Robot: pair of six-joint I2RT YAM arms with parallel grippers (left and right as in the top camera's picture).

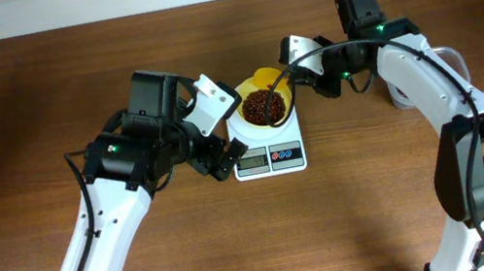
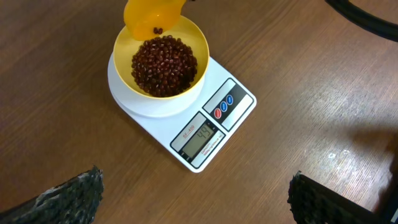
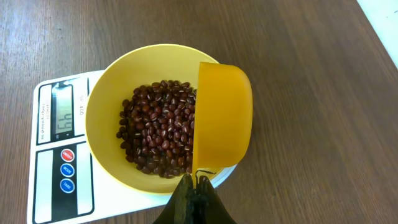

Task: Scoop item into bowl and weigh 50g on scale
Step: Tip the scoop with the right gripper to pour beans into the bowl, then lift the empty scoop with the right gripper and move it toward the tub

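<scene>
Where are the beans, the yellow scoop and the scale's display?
beans (image 2: 163,65), left wrist view, middle of the heap.
yellow scoop (image 3: 224,118), right wrist view, its outer wall.
scale display (image 2: 203,138), left wrist view, grey screen.

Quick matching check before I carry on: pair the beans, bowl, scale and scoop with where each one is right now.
Things:
1 beans
2 bowl
3 scale
4 scoop

Places:
A held tipped over the bowl by the right gripper
B standing on the table
C sitting on the scale
D heaped in the bowl

Pairs: 1-D, 2-C, 3-B, 4-A
</scene>
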